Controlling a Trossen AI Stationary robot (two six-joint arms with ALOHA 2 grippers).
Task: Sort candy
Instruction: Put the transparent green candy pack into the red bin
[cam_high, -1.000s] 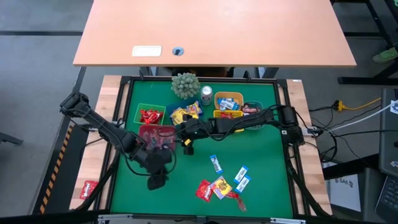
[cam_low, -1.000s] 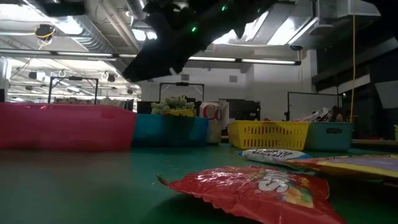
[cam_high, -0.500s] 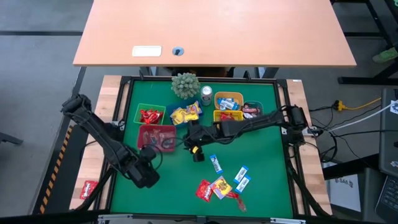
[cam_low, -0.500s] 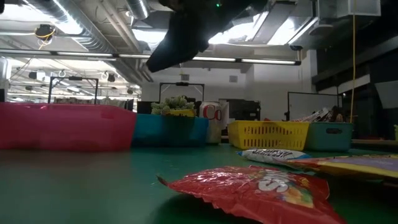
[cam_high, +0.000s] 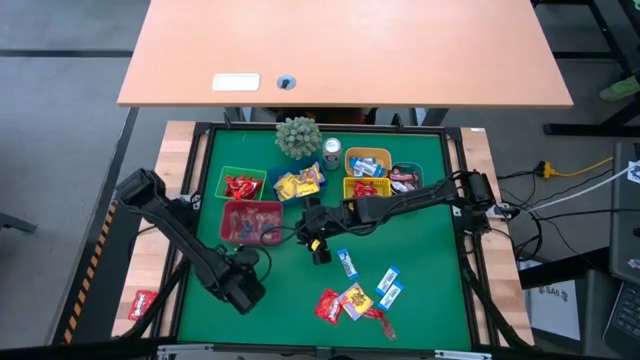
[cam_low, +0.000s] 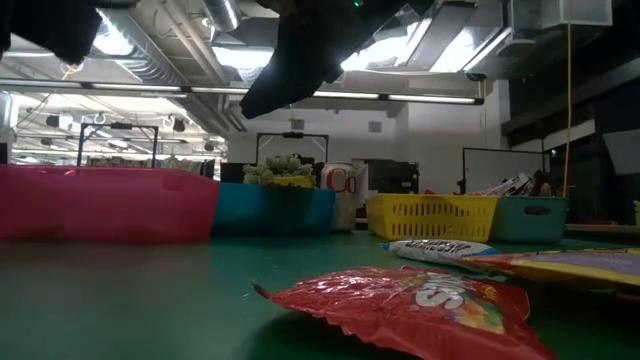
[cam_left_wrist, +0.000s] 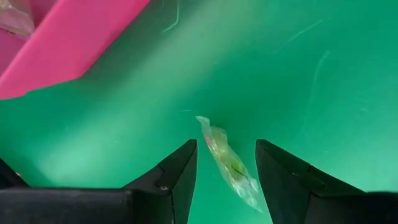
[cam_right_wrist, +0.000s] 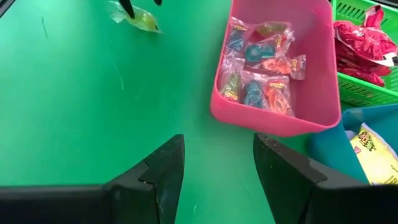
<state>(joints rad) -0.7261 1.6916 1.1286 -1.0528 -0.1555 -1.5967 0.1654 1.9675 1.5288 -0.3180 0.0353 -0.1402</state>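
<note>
My left gripper (cam_high: 243, 290) points straight down over the green mat, near the pink bin (cam_high: 252, 220). It is open, and its fingers stand on either side of a clear-wrapped green candy (cam_left_wrist: 230, 165) lying flat on the mat, also seen in the right wrist view (cam_right_wrist: 138, 18). I cannot see them touching it. My right gripper (cam_high: 320, 245) hangs open over the mat's middle with nothing between its fingers (cam_right_wrist: 217, 140). Loose candy in red, yellow and blue-and-white wrappers (cam_high: 355, 300) lies toward the near right.
Small bins stand in a row at the far side: green with red candy (cam_high: 240, 185), blue with yellow candy (cam_high: 300, 182), two yellow (cam_high: 367, 163), one teal (cam_high: 405, 177). Behind them are a silver can (cam_high: 331, 153) and a plant (cam_high: 298, 137). One red candy (cam_high: 142, 303) lies off the mat at left.
My left gripper has come down toward the mat on the near side of the pink bin, and its wrist has rolled and tipped until it points straight down. My right gripper has shifted a little from the pink bin toward the table's right and near edges. Both have stayed open.
</note>
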